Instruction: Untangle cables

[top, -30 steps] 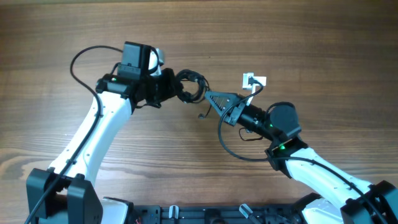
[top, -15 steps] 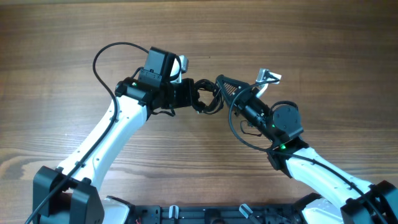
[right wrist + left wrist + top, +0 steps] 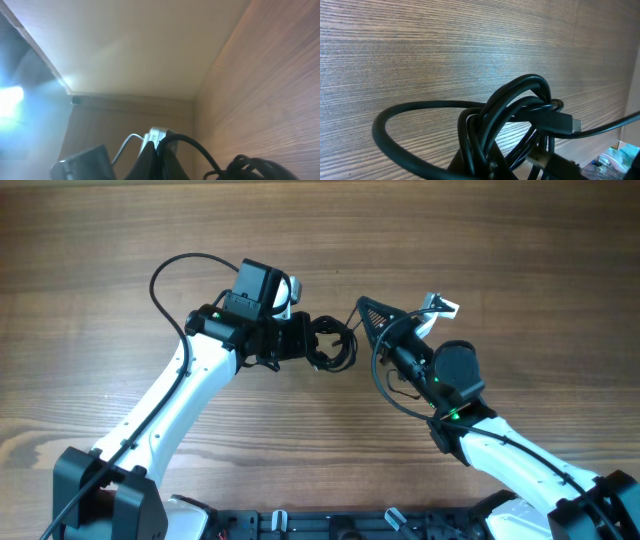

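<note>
Overhead view, with both wrist views. The left gripper (image 3: 303, 340) reaches in from the lower left and is closed on the cables (image 3: 332, 346), a tight knot of thin black loops held near the middle of the wooden surface (image 3: 500, 240). The bundle juts out to the right of the fingers, toward the other arm.

In the left wrist view the same loops rise from the bottom edge of the frame, where the gripper clamps them. Several turns overlap, and one wide loop sweeps out to the left above the wood grain. A black plug end (image 3: 566, 122) sticks out of the knot to the right. The bundle hangs clear of the surface.

The right gripper (image 3: 372, 312) comes in from the lower right and sits just beside the bundle, close to it but apart from it. Its white camera mount shows just to the right of this gripper.

In the right wrist view the camera is tilted upward, toward a pale wall. The fingers (image 3: 150, 162) are pressed together on a black strand (image 3: 195, 145) that arches away to the right. The left arm's pale wrist camera (image 3: 158, 134) shows just above the fingertips. The dark knot appears at the lower right edge of that view, beside the strand
</note>
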`<act>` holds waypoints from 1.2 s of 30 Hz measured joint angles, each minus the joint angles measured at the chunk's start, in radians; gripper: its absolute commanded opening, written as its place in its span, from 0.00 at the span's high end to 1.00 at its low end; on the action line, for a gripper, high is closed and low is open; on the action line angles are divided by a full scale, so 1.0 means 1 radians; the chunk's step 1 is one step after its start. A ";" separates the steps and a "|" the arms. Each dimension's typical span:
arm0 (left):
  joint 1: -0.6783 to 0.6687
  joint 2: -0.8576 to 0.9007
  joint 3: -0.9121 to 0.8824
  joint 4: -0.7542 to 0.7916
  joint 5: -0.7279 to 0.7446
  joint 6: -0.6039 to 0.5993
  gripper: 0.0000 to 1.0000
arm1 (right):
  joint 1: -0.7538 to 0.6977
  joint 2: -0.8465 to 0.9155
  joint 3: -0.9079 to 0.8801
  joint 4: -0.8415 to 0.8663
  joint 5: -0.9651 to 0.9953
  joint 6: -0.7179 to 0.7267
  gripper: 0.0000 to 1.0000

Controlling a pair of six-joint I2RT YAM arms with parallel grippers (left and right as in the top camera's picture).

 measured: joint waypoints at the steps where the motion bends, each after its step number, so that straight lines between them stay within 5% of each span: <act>1: 0.000 0.000 0.000 0.001 0.000 0.000 0.96 | 0.000 -0.001 0.000 -0.028 0.006 -0.043 0.96; 10: 0.000 0.000 0.000 0.056 0.095 -0.045 0.96 | 0.009 -0.002 0.001 -0.227 -0.019 -0.542 0.95; 20: -0.057 0.000 0.000 0.161 0.098 -0.142 0.96 | 0.063 -0.008 0.005 -0.317 -0.026 -0.615 0.95; 23: -0.088 0.000 -0.002 0.188 0.087 -0.132 0.96 | 0.063 -0.024 0.008 -0.394 -0.008 -0.620 0.80; 28: -0.081 0.000 -0.003 0.211 0.117 -0.042 0.96 | 0.053 -0.027 0.003 -0.360 0.024 -0.623 0.30; 30: -0.050 -0.002 -0.003 0.219 0.156 -0.030 0.96 | 0.043 -0.030 -0.002 -0.355 0.023 -0.621 0.00; 36: 0.204 -0.003 -0.003 0.225 0.251 -0.118 0.96 | -0.020 -0.238 -0.005 -0.365 -0.177 -0.627 0.00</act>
